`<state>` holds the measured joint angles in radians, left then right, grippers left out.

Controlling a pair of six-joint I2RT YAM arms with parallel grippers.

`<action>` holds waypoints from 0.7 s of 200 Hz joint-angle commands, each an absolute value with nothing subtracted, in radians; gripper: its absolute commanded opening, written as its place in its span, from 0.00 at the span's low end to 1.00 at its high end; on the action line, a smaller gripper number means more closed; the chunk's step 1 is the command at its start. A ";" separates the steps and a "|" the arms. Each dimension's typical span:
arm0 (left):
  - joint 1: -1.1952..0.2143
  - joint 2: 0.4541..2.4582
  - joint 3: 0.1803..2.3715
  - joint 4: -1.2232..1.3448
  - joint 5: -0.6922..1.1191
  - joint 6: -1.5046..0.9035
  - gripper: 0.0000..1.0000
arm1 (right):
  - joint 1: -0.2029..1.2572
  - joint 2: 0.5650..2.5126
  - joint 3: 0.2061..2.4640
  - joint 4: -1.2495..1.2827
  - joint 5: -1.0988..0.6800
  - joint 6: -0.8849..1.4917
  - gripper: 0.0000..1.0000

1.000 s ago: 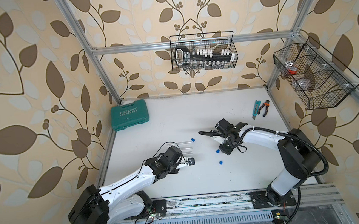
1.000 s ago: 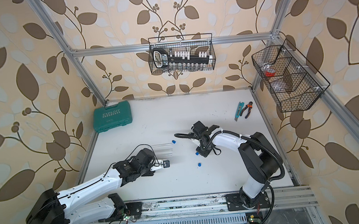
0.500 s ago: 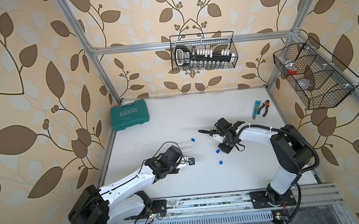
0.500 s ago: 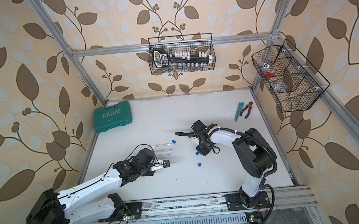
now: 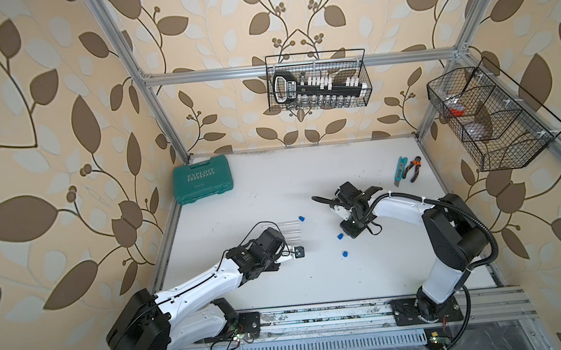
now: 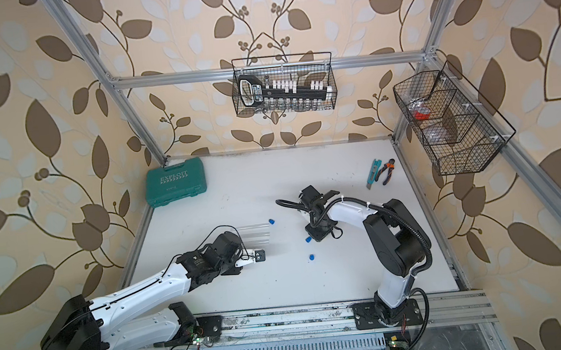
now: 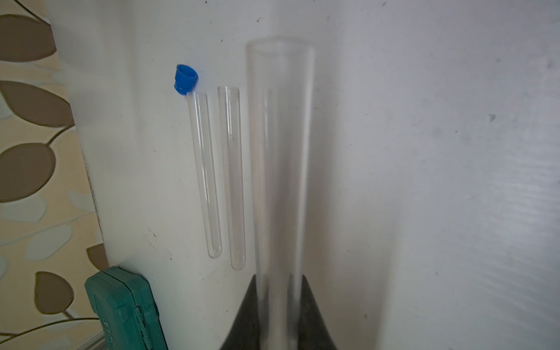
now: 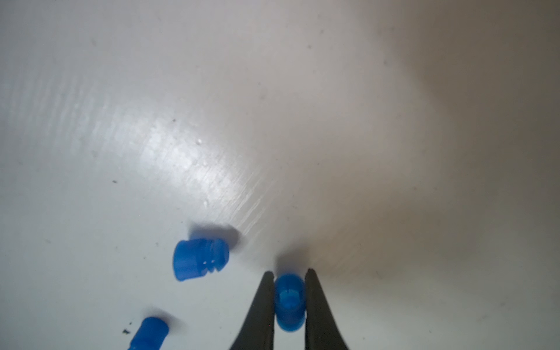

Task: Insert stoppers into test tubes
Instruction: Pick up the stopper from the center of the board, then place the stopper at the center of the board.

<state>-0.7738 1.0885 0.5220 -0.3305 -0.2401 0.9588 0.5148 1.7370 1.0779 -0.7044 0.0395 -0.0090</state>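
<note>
Stopper [image 8: 289, 303] now pinched by right hand [image 8: 289, 271], wider earlier; left hand [image 7: 279, 277] unchanged, grasping test tube [image 7: 280, 151].

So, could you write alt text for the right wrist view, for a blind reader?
The right tool grips a blue stopper between its two dark fingers, over a white table. Two more blue stoppers lie loose on the table nearby, one of them cut off by the picture's edge.
</note>
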 commanded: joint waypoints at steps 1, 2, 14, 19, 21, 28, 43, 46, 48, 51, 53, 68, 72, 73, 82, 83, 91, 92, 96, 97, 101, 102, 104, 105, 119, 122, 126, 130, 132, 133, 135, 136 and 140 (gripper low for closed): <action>-0.784 1.085 0.549 -0.308 -0.238 0.934 0.00 | 0.514 1.675 1.107 -0.769 0.077 0.261 0.15; -0.784 1.086 0.550 -0.308 -0.238 0.934 0.00 | 0.515 1.673 1.104 -0.769 0.077 0.274 0.15; -0.784 1.090 0.556 -0.313 -0.233 0.928 0.00 | 0.518 1.625 1.063 -0.731 0.057 0.444 0.15; -0.784 1.092 0.558 -0.314 -0.231 0.925 0.00 | 0.519 1.603 1.040 -0.705 0.038 0.503 0.15; -0.784 1.092 0.560 -0.315 -0.230 0.924 0.00 | 0.521 1.592 1.029 -0.694 0.032 0.537 0.15; -0.784 1.091 0.561 -0.318 -0.227 0.921 0.00 | 0.524 1.558 0.992 -0.652 0.022 0.644 0.15; -0.785 1.085 0.562 -0.316 -0.224 0.919 0.00 | 0.526 1.498 0.903 -0.542 -0.013 0.856 0.20; -0.784 1.083 0.561 -0.317 -0.223 0.919 0.00 | 0.526 1.488 0.888 -0.525 -0.014 0.890 0.21; -0.784 1.081 0.562 -0.316 -0.222 0.918 0.00 | 0.525 1.483 0.878 -0.514 -0.015 0.929 0.22; -0.785 1.079 0.562 -0.316 -0.222 0.916 0.00 | 0.525 1.477 0.866 -0.499 -0.016 0.969 0.22; -0.784 1.078 0.562 -0.315 -0.221 0.916 0.00 | 0.525 1.471 0.857 -0.491 -0.014 0.994 0.23; -0.784 1.066 0.561 -0.314 -0.210 0.910 0.00 | 0.524 1.454 0.817 -0.467 0.000 1.169 0.23; -0.784 1.063 0.559 -0.314 -0.208 0.910 0.00 | 0.523 1.455 0.813 -0.474 0.004 1.205 0.22; -0.784 1.062 0.559 -0.313 -0.207 0.909 0.00 | 0.523 1.455 0.813 -0.477 0.006 1.214 0.22; -0.785 1.056 0.556 -0.311 -0.203 0.908 0.00 | 0.522 1.461 0.819 -0.516 0.028 1.292 0.20; -0.784 1.055 0.556 -0.312 -0.203 0.907 0.00 | 0.523 1.462 0.820 -0.520 0.030 1.296 0.20; -0.784 1.053 0.555 -0.312 -0.200 0.905 0.00 | 0.522 1.466 0.831 -0.549 0.042 1.351 0.19; -0.784 1.052 0.555 -0.313 -0.199 0.905 0.00 | 0.522 1.467 0.831 -0.553 0.042 1.357 0.18; -0.784 1.051 0.557 -0.312 -0.197 0.905 0.00 | 0.523 1.470 0.834 -0.566 0.041 1.379 0.18; -0.784 1.051 0.557 -0.313 -0.197 0.905 0.00 | 0.523 1.471 0.835 -0.569 0.041 1.384 0.18; -0.784 1.051 0.555 -0.313 -0.196 0.905 0.00 | 0.523 1.473 0.841 -0.579 0.043 1.398 0.18; -0.784 1.049 0.555 -0.313 -0.197 0.904 0.00 | 0.523 1.473 0.842 -0.581 0.044 1.399 0.18; -0.784 1.049 0.554 -0.313 -0.197 0.904 0.00 | 0.523 1.475 0.845 -0.584 0.048 1.400 0.18; -0.784 1.049 0.554 -0.313 -0.196 0.905 0.00 | 0.523 1.475 0.846 -0.585 0.049 1.400 0.18; -0.784 1.051 0.555 -0.313 -0.202 0.907 0.00 | 0.522 1.479 0.864 -0.602 0.074 1.396 0.20; -0.784 1.051 0.555 -0.313 -0.202 0.906 0.00 | 0.522 1.479 0.867 -0.604 0.081 1.391 0.21; -0.784 1.051 0.555 -0.313 -0.202 0.908 0.00 | 0.522 1.479 0.871 -0.605 0.088 1.382 0.22; -0.784 1.051 0.555 -0.313 -0.202 0.909 0.00 | 0.522 1.480 0.876 -0.611 0.092 1.370 0.23; -0.784 1.051 0.555 -0.313 -0.202 0.907 0.00 | 0.522 1.481 0.878 -0.614 0.094 1.367 0.23; -0.784 1.051 0.555 -0.313 -0.202 0.908 0.00 | 0.522 1.482 0.879 -0.615 0.094 1.365 0.23; -0.784 1.051 0.555 -0.313 -0.201 0.906 0.00 | 0.520 1.483 0.881 -0.617 0.096 1.360 0.24; -0.784 1.051 0.555 -0.313 -0.201 0.906 0.00 | 0.520 1.483 0.881 -0.618 0.096 1.359 0.24; -0.785 1.050 0.555 -0.313 -0.200 0.907 0.00 | 0.520 1.485 0.882 -0.617 0.097 1.347 0.24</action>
<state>-0.7738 1.0683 0.5255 -0.3252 -0.2165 0.9260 0.5213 1.4693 0.8413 -0.5690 0.0452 1.2739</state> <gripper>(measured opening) 0.162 0.229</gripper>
